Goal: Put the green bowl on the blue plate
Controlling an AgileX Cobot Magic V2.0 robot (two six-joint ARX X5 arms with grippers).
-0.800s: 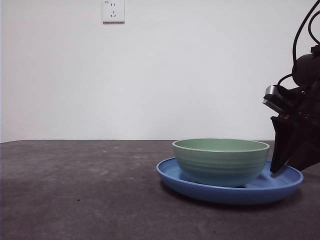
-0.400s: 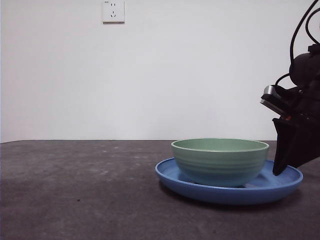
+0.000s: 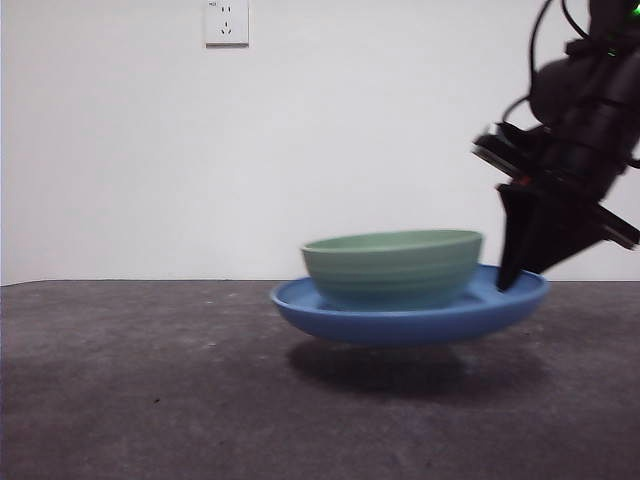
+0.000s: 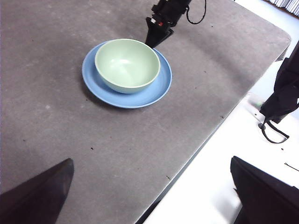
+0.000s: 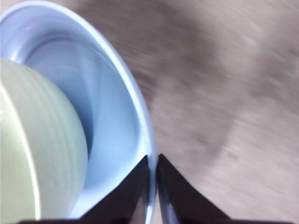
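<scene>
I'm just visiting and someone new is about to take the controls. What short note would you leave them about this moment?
Right gripper: shut on the rim of the blue plate, holding it lifted clear of the table, its shadow beneath.
Left gripper: open, waiting high and away from the dishes.
The green bowl sits in the plate and rides with it.
Done: bowl is on plate.
Left: probably set the plate down gently and release.

One green bowl (image 3: 392, 267), one blue plate (image 3: 500, 305), one wall socket (image 3: 227, 21).
</scene>
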